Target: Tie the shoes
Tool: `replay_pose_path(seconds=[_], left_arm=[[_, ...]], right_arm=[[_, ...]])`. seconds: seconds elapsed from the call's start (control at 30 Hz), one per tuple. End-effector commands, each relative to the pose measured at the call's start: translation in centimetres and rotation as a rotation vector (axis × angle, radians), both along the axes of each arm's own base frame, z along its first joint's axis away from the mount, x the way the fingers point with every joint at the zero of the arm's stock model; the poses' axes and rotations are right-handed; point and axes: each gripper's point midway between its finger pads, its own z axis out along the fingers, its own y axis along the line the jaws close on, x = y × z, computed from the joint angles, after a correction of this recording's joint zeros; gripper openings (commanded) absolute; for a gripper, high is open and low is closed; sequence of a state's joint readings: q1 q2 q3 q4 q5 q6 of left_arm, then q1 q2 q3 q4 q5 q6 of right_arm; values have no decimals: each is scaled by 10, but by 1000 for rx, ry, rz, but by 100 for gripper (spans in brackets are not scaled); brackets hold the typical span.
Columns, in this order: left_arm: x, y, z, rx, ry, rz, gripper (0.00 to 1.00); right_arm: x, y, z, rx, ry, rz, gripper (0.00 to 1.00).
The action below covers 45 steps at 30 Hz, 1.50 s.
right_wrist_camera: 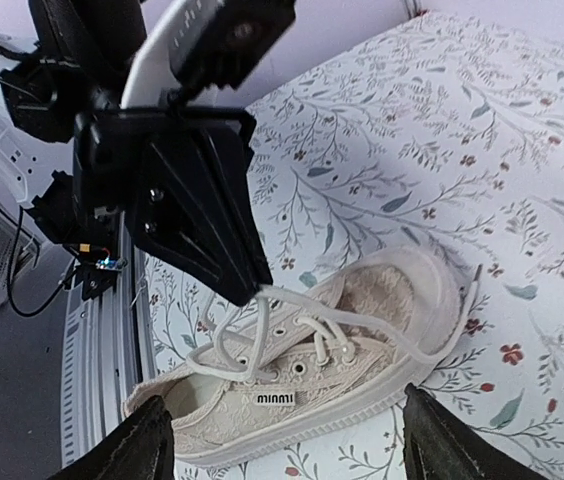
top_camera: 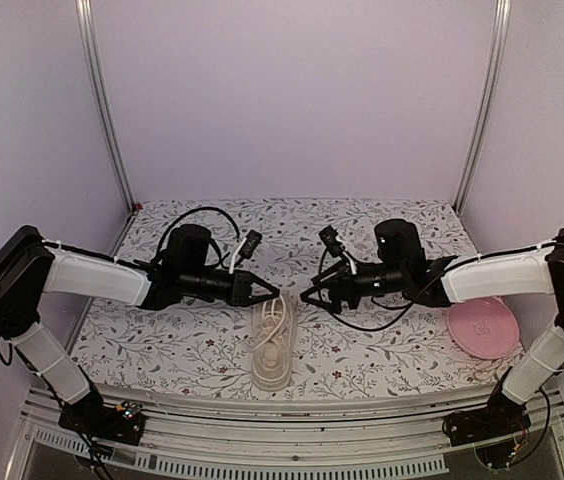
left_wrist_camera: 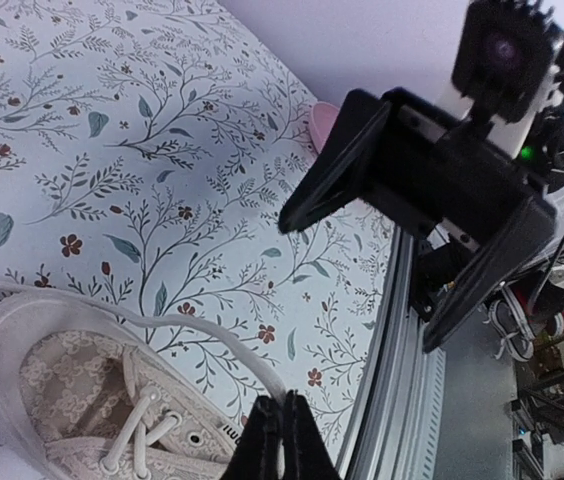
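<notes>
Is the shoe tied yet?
Not tied: white laces lie slack on the cream low-top sneaker, one strand pinched in the shut left end effector.

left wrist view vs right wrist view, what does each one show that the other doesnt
Only the left wrist view: a sliver of the pink plate, and the right gripper seen from the front, jaws open.
Only the right wrist view: the side of the sneaker with its printed label, and the body of the left gripper.
Both: the sneaker, the floral table cover, and the left gripper shut on a white lace.
</notes>
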<state>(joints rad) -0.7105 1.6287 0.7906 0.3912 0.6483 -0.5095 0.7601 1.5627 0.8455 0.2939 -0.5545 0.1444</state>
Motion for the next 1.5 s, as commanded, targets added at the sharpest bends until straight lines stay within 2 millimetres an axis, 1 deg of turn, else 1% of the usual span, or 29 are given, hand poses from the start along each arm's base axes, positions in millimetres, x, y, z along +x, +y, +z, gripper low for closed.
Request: replay_pose_path(seconds=[0.0,0.1,0.2,0.47,0.6,0.73,0.83,0.93,0.97,1.0,1.23,1.33,1.47], left_arm=[[-2,2,9,-20,-36,-11,0],[-2,2,9,-17,-35,-7,0],[-2,2,9,-16,-34,-7,0],[-1,3,6,-9,-29,-6,0],[-1,2,7,-8,-31,-7,0],[-1,1,7,-8,-31,-11,0],[0,1,7,-8,-33,-9,0],[1,2,7,-6,-31,-6,0],[1,2,6,-4,-30,-4,0],[1,2,6,-2,-29,-2,0],[5,3,3,18,-25,21,0],[6,3,4,17,-26,20,0],[6,3,4,18,-26,23,0]], right_arm=[[-20,21,-20,39,119,154,77],[-29,27,-36,43,170,195,74],[-37,34,-42,51,186,227,71],[-27,54,-50,59,188,245,57],[-27,59,-51,63,185,260,50],[-24,63,-57,54,191,259,43],[-23,64,-60,50,194,256,33],[-25,66,-57,57,193,267,10],[-27,67,-55,60,193,274,5],[-29,67,-53,63,190,280,3],[-47,73,-33,83,165,303,2],[-48,77,-28,90,153,299,2],[-44,82,-27,99,150,295,2]])
